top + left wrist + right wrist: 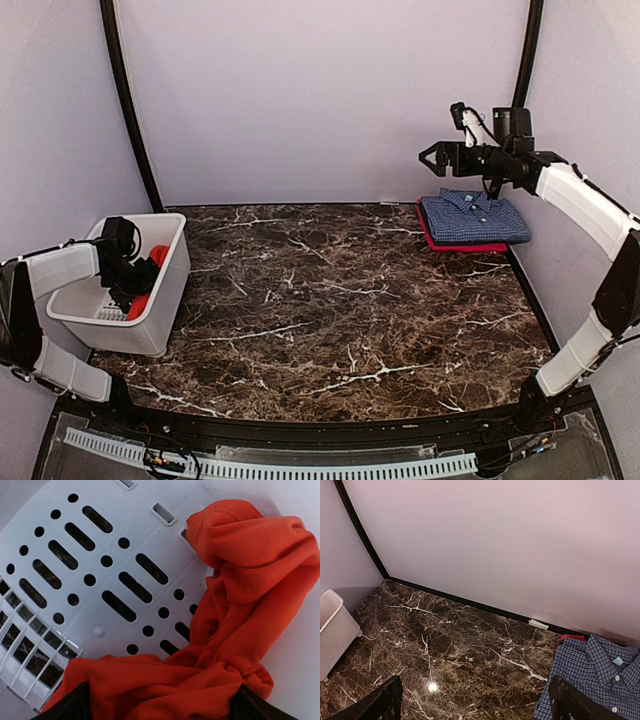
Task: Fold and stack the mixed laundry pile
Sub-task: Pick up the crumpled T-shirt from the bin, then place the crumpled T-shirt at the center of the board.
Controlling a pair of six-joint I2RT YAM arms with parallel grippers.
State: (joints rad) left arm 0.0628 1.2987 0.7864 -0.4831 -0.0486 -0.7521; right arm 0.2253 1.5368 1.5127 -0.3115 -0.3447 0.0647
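Observation:
Crumpled in the white slotted basket (168, 295) lies the orange-red shirt (235, 605), also visible as orange patches (157, 257) from above. My left gripper (161, 694) reaches down into the basket; its jaws stand wide open with a bunched fold of the orange cloth lying between the fingers (70, 707). The blue-and-white checked shirt (475, 218) lies folded at the table's far right on top of a folded red garment (458, 243). My right gripper (432, 157) hovers open and empty above and left of that stack. In the right wrist view the checked shirt (595, 680) fills the lower right.
The basket (332, 630) stands at the left edge of the brown marble table (330, 300). Pale walls close in the back and both sides, with black posts at the corners. A small white tag (538, 624) sits at the foot of the back wall.

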